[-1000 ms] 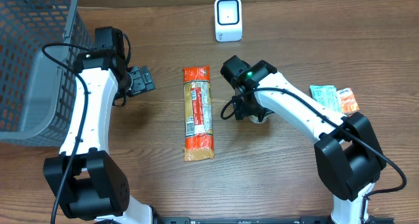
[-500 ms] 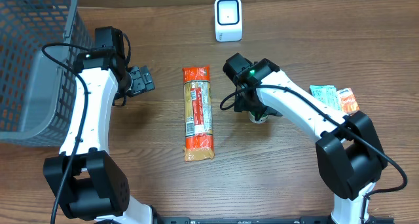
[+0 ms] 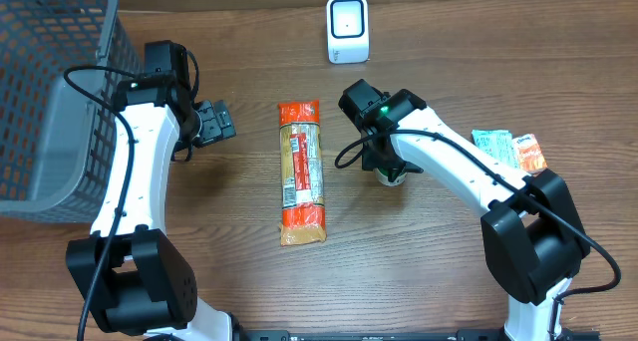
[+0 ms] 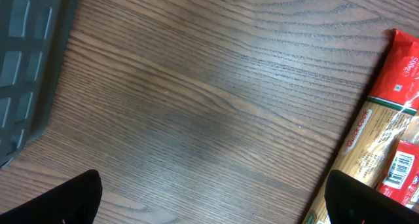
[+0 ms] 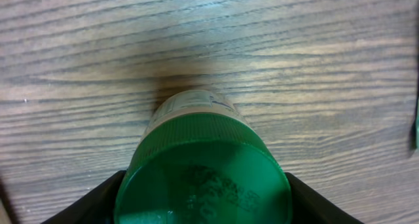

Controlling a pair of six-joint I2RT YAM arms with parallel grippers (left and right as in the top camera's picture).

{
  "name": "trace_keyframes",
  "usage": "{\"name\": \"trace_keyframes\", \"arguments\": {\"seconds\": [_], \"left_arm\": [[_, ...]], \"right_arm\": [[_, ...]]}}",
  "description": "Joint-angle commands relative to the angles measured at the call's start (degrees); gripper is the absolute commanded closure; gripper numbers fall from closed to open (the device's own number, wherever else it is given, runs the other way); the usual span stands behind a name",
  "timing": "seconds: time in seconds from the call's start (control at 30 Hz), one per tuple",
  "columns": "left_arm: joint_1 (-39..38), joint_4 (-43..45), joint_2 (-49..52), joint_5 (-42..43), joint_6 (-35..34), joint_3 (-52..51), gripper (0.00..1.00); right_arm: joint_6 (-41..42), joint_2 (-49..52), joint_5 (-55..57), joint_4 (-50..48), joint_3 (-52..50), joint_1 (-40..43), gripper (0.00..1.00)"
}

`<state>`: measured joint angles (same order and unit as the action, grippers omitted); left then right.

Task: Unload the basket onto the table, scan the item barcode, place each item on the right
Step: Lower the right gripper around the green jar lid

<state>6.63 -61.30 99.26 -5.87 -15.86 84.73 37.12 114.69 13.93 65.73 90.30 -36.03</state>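
A small bottle with a green screw cap (image 5: pixel 203 178) stands upright on the wooden table, right of centre in the overhead view (image 3: pixel 396 178). My right gripper (image 5: pixel 203 201) is over it, one finger (image 5: pixel 98 199) against each side of the cap, shut on it. A long red and clear pasta pack (image 3: pixel 301 171) lies in the middle; its barcode label (image 4: pixel 397 171) shows in the left wrist view. My left gripper (image 3: pixel 217 122) hangs wide open over bare wood left of the pack, holding nothing. The white scanner (image 3: pixel 347 29) stands at the back.
A grey mesh basket (image 3: pixel 50 92) fills the far left, its wall (image 4: pixel 26 67) close to the left gripper. Two small packets, one teal and one orange (image 3: pixel 508 150), lie at the right edge beside the right arm.
The right gripper has risen a little over the bottle and its fingers have drawn in against the green cap. The left arm has not moved.
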Motion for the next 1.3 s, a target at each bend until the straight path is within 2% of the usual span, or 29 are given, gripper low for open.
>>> {"name": "trace_keyframes", "arguments": {"seconds": [0.0, 0.13, 0.2, 0.3, 0.47, 0.73, 0.9, 1.13, 1.23, 1.27], "left_arm": [[0.1, 0.1, -0.3, -0.5, 1.3, 0.5, 0.0], [0.1, 0.1, -0.3, -0.5, 1.3, 0.5, 0.0], [0.1, 0.1, -0.3, -0.5, 1.3, 0.5, 0.0], [0.1, 0.1, -0.3, -0.5, 1.3, 0.5, 0.0], [0.1, 0.1, -0.3, -0.5, 1.3, 0.5, 0.0], [0.1, 0.1, -0.3, -0.5, 1.3, 0.5, 0.0], [0.1, 0.1, -0.3, -0.5, 1.3, 0.5, 0.0], [0.1, 0.1, -0.3, -0.5, 1.3, 0.5, 0.0], [0.1, 0.1, -0.3, -0.5, 1.3, 0.5, 0.0], [0.1, 0.1, -0.3, -0.5, 1.3, 0.5, 0.0]], "right_arm": [[-6.7, -0.4, 0.3, 0.5, -0.3, 0.1, 0.29], [-7.2, -0.4, 0.3, 0.5, -0.3, 0.1, 0.2], [-7.2, -0.4, 0.3, 0.5, -0.3, 0.1, 0.08], [-7.2, -0.4, -0.3, 0.4, -0.3, 0.2, 0.05], [-7.2, -0.4, -4.5, 0.5, -0.3, 1.2, 0.05], [-7.2, 0.2, -5.3, -0.1, -0.3, 4.7, 0.1], [-10.6, 0.2, -9.7, -1.5, -0.3, 4.7, 0.12], [-10.6, 0.2, -10.0, -1.4, -0.3, 4.5, 0.13], [-10.6, 0.2, -10.0, -1.4, -0.3, 4.5, 0.2], [-10.7, 0.2, -10.0, -1.4, -0.3, 4.5, 0.27]]}}
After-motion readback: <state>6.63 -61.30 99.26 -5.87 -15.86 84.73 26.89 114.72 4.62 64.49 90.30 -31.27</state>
